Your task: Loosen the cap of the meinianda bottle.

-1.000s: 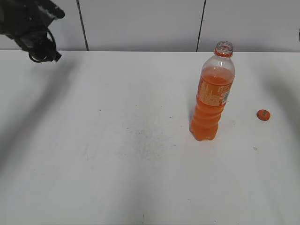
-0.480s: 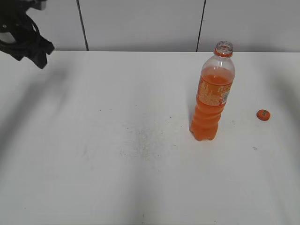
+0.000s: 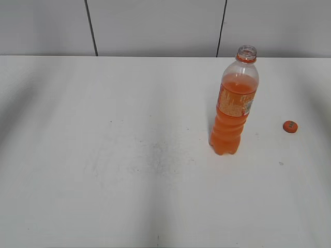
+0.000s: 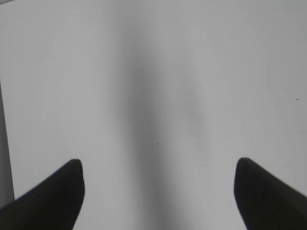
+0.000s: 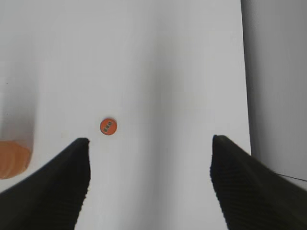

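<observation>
Exterior view: the meinianda bottle (image 3: pixel 234 103) stands upright on the white table (image 3: pixel 103 155), right of centre, with its neck open and uncapped. The cap (image 3: pixel 290 126) lies flat on the table to the right of the bottle, apart from it and near the right edge of the view. Neither arm appears in this view.

Left wrist view: the left gripper (image 4: pixel 158 191) is spread wide, its 2 dark fingers (image 4: pixel 53 199) at the lower corners of the picture with nothing between them. Below it is only bare table surface with a soft shadow band (no task item is seen here).

Right wrist view: the right gripper (image 5: pixel 149 184) is likewise spread wide and holds nothing. The cap (image 5: pixel 108 126) lies on the table ahead of the gripper, slightly inward of its left finger (image 5: pixel 57 187) and clear of both fingers. The orange base of the bottle (image 5: pixel 12 158) shows at the left edge, outside the fingers' span. The table edge runs along the right side.
</observation>
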### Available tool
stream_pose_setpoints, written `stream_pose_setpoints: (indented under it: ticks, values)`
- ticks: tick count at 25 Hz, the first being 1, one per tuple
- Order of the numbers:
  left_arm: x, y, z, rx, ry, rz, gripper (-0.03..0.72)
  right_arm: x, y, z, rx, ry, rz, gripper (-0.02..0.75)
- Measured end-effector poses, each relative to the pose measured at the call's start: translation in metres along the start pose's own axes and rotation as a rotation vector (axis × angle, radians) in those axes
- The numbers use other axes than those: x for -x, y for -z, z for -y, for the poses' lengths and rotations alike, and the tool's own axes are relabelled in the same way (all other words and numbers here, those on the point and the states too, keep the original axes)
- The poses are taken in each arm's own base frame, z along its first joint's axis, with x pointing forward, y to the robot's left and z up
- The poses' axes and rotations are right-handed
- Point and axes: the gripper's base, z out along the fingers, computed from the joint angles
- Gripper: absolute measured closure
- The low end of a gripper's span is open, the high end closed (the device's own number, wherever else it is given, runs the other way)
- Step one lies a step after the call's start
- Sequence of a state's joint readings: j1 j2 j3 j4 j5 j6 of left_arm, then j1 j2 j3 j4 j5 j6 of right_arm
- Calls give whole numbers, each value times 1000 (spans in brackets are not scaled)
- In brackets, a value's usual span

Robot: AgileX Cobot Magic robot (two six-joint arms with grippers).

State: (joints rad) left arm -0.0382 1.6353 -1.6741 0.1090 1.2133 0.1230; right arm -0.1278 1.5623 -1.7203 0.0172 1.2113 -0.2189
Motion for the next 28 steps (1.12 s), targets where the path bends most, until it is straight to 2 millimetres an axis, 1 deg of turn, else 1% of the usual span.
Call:
stream_pose_setpoints:
  ticks: [1, 3, 5, 7, 8, 10, 11, 13, 15, 16, 20, 22, 25, 28]
  values:
    - [-6, 11, 0, 3, 10, 17, 108, -4, 10, -1, 1, 8, 19, 152]
    - [-22, 31, 1, -2, 23, 45, 106, -18, 30, -7, 16, 28, 44, 152]
    - [-45, 44, 5, -16, 30, 43, 106, -37, 43, -15, 53, 47, 54, 152]
    - [-72, 58, 9, -24, 35, 50, 106, -64, 53, -25, 100, 61, 49, 152]
    - [-86, 60, 11, -28, 36, 40, 106, -77, 55, -30, 124, 66, 45, 152]
    - [-116, 73, 15, -28, 38, 57, 106, -108, 60, -39, 156, 71, 39, 152]
    - [-129, 76, 17, -27, 38, 63, 106, -124, 62, -43, 162, 74, 41, 152]
    - [-156, 88, 20, -22, 42, 109, 106, -151, 62, -49, 158, 78, 60, 152]
    - [-182, 92, 24, -20, 44, 137, 106, -178, 60, -55, 153, 92, 76, 152]
    - [-197, 101, 25, -13, 47, 179, 106, -193, 62, -59, 148, 110, 102, 152]
    - [-237, 96, 33, -11, 50, 219, 106, -235, 42, -75, 193, 197, 74, 152]
    - [-254, 89, 37, -24, 55, 237, 106, -253, 33, -81, 219, 220, 47, 152]
    - [-279, 80, 46, -54, 70, 298, 106, -274, 29, -85, 228, 189, 50, 152]
    - [-300, 72, 53, -84, 87, 380, 111, -289, 30, -86, 212, 156, 117, 152]
